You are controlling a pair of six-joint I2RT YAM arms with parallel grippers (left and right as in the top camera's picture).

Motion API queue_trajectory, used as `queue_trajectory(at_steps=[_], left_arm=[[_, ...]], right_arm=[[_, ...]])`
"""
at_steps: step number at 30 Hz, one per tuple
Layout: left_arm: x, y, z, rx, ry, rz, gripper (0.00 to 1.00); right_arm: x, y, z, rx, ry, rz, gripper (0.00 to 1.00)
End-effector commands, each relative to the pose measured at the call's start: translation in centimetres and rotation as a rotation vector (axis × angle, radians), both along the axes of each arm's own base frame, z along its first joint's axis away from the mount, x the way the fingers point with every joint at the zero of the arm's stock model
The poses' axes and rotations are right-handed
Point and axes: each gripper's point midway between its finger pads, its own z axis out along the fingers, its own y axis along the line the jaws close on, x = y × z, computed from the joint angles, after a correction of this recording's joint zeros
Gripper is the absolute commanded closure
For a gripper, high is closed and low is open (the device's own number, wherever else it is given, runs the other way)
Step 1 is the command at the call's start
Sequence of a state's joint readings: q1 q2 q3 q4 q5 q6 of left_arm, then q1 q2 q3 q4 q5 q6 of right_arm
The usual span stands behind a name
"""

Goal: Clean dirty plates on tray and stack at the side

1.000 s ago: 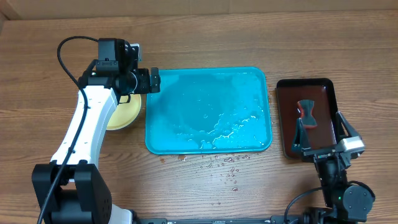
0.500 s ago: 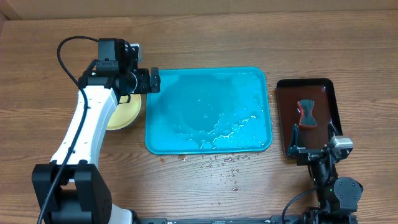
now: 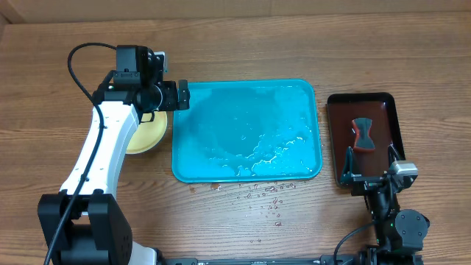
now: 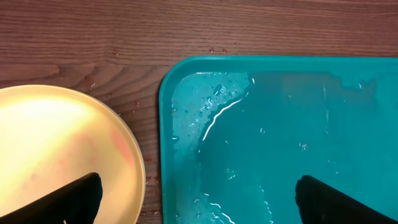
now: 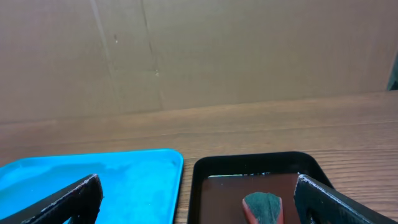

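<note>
Left claw (image 4: 197,186) spread, empty, over tray (image 3: 221,110) left rim; yellow plate (image 3: 143,134) on tabletop (image 3: 243,44) just beside tray, partly under arm. Right claw (image 5: 196,190) spread at dark tray (image 3: 388,118) near end, scrubber (image 3: 362,132) inside

Left tool (image 3: 183,96) spread wide (arm reaching forward); right tool (image 3: 372,165) spread, arm tucked.

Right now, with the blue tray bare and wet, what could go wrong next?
1. The yellow plate beside the tray shows faint reddish smears, so it may have been set aside unclean.
2. Water pools on the tray and droplets dot the table by its front edge; things could slip.
3. The open left claw hangs over the tray's rim and might clip it.
</note>
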State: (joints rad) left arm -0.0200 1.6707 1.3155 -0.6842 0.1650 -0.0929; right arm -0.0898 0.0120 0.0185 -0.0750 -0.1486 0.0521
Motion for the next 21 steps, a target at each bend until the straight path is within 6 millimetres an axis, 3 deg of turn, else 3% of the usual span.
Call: queue_trajectory(at_steps=[1,12,21], left_arm=[[0.3,-0.1,1.3,0.002,-0.037,-0.02,0.0],[0.2,0.1,1.4,0.014,-0.039,-0.013,0.0],[-1.2,2.2,6.0,0.112,-0.159,0.052,0.0]], right_arm=[[0.0,-0.1,-0.2,0.004,-0.003,-0.008,0.0],[0.0,-0.1,-0.2,0.004,-0.003,-0.008,0.0],[0.0,-0.1,-0.2,0.004,-0.003,-0.008,0.0]])
